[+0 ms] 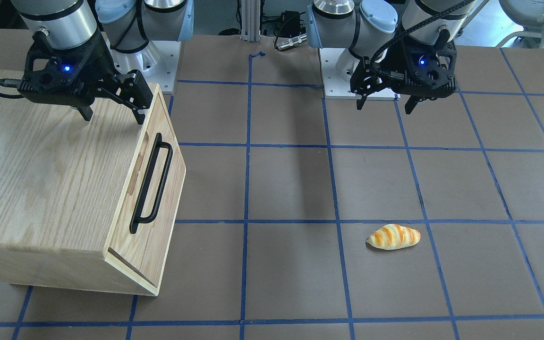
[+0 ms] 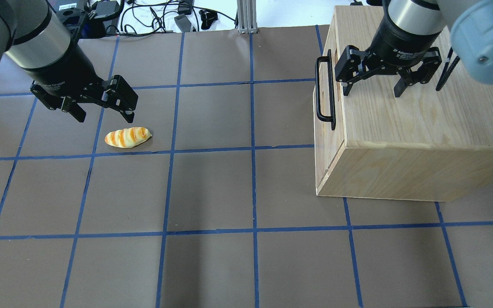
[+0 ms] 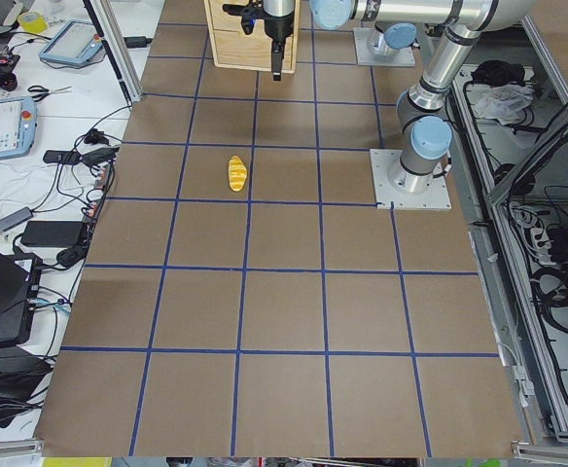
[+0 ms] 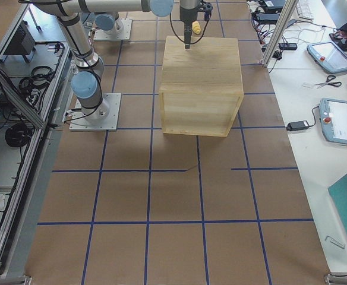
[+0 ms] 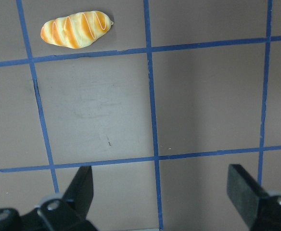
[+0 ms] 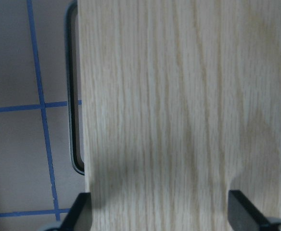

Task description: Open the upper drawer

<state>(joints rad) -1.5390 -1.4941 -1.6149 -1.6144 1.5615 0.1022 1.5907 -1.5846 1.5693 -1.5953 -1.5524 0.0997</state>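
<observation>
One oak-grain cabinet (image 2: pixel 422 128) sits at the upper right of the overhead view. The upper drawer (image 1: pixel 164 120) lies flush in the cabinet's front, carrying one black bar handle (image 1: pixel 151 184). There are two end effectors, both with fingers spread apart and gripping nothing. The right end effector (image 2: pixel 371 92) hangs over the cabinet top near its front edge, and the left end effector (image 2: pixel 106 116) is at the upper left, above the table (image 2: pixel 212 192). One striped bread roll (image 2: pixel 127 137) lies just below it.
</observation>
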